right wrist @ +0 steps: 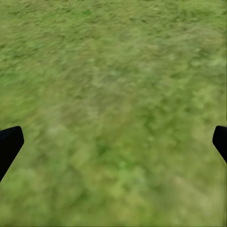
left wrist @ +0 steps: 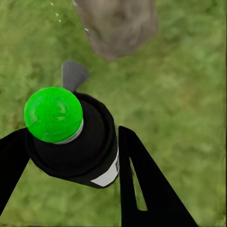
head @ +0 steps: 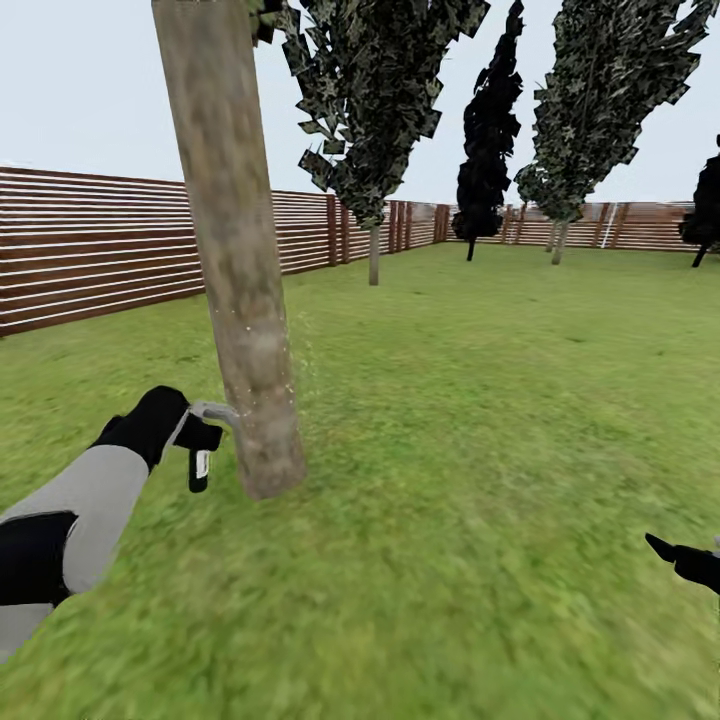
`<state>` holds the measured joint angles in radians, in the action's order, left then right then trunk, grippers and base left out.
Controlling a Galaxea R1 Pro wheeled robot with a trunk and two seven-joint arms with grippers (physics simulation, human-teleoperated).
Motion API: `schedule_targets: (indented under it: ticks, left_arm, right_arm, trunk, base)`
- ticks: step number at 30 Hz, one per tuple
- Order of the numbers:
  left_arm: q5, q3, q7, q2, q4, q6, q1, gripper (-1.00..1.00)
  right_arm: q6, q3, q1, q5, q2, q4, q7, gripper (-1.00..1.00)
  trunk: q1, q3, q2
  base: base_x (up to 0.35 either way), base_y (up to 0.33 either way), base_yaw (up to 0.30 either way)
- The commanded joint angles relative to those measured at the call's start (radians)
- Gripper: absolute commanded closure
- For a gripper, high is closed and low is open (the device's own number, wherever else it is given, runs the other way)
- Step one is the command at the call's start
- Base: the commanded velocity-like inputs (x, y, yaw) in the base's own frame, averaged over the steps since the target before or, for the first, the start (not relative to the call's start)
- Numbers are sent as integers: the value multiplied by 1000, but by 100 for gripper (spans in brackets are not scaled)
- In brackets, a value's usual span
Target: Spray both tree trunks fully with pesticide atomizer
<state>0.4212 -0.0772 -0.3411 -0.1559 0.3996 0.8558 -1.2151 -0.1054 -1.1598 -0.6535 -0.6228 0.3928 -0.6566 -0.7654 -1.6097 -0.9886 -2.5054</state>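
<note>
We're holding the pesticide atomizer (left wrist: 75, 142) in the left pincer (left wrist: 71, 156), fingers (left wrist: 142, 179) clamped on either side of its black body, green cap (left wrist: 53, 114) facing the wrist cam. Grey nozzle (left wrist: 73, 75) is pointing toward the base of the tree trunk (left wrist: 118, 26). In the head view the left pincer (head: 195, 440) is sitting low & just beside the tree trunk (head: 235, 250), nozzle tip nearly touching the bark near the flared base. Pale flecks are hanging in the air next to the trunk at mid height, prob. spray droplets, tho too fine to be sure.

Right pincer (head: 690, 560) is idling at the frame edge; in its wrist cam the fingertips (right wrist: 9, 144) are standing wide apart over bare lawn (right wrist: 113, 104), holding nothing.

Further out: grass all round, brown slat fence (head: 90, 250) behind, dark narrow conifers (head: 490, 130) well apart from us. Those aren't targets.

Risks, as we're judging them:
- Nozzle is so near the bark that any fwd creep of arm or base could jam it into the trunk & twist the can in the grip.
- Working this low & from one side, we're prob. wetting only the near face; upper trunk & far side could be left uncovered unless we're raising the arm & circling.
- The grip is on the round body, so the can could rotate & throw the aim off the trunk.
- A second tree is left to do, w/ other pale-trunked trees in view further back.
</note>
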Motion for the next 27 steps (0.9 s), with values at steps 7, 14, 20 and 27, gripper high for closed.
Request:
schedule_targets:
  ticks: [7, 14, 20, 27]
  left_arm:
    - [-5, -91, 103, 70, 156, 98, -9, 100]
    - [-1, -92, 105, 107, 213, 134, -127, 100]
    - [-1, -92, 106, 107, 210, 136, -205, 100]
    - [-1, -95, 104, 101, 95, 131, -206, 100]
  right_arm:
    - [0, 0, 0, 0, 0, 0, 0, -100]
    - [0, 0, 0, 0, 0, 0, 0, -100]
    - [0, 0, 0, 0, 0, 0, 0, -100]
    - [0, 0, 0, 0, 0, 0, 0, -100]
  trunk:
    - [0, 0, 0]
    - [0, 0, 0]
    - [0, 0, 0]
    - [0, 0, 0]
  base:
    - [0, -14, 3]
    - [0, 0, 0]
    - [0, 0, 0]
    - [0, 0, 0]
